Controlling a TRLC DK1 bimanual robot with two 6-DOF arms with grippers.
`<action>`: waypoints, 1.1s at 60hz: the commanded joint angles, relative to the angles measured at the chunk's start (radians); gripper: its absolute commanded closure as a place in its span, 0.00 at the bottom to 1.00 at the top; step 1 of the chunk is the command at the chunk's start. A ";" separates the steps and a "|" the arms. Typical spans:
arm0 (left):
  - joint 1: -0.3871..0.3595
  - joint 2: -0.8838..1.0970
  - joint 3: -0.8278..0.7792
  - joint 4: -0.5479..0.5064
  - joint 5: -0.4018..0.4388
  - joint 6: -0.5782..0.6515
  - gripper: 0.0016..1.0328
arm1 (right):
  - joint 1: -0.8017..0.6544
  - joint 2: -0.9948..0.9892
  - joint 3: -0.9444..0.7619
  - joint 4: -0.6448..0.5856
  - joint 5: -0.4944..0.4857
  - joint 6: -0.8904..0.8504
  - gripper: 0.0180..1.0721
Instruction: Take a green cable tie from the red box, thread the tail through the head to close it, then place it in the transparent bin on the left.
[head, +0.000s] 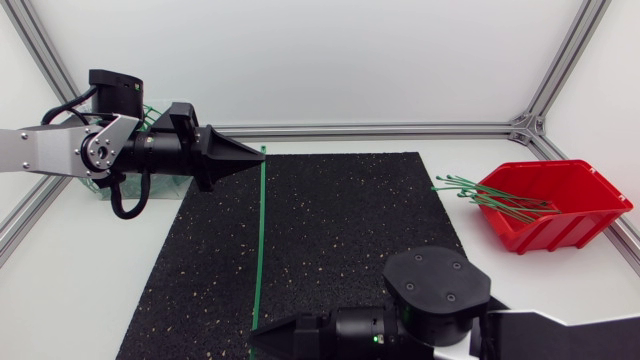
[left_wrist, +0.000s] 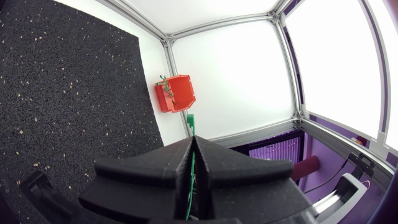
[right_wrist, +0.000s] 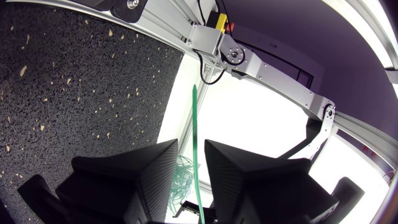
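Green cable tie (head: 259, 240) is out of the red box (head: 590, 215) and stretched straight across the black mat (head: 360, 230), from its far edge to its near edge. The left gripper (head: 258, 153) is clenched on the far end, with what looks like the head poking past its tips. The right gripper (head: 254, 327) sits at the near end, fingers apart around the tail, not pinching. Threading is in hand: the right likely must close, then curl tail to head. Open mat lies rightward; the transparent bin (head: 104, 190) stands at the tabletop's far left corner.
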 joint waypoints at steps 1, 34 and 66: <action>-0.010 0.017 0.019 0.012 0.014 -0.023 0.97 | -0.003 0.017 -0.002 0.021 -0.003 0.002 0.74; -0.014 0.017 0.021 0.020 0.014 -0.023 0.97 | 0.008 0.011 -0.008 0.024 0.003 0.002 0.84; -0.019 0.017 0.022 0.024 0.013 -0.029 0.97 | 0.028 -0.007 -0.031 0.012 0.020 0.036 0.90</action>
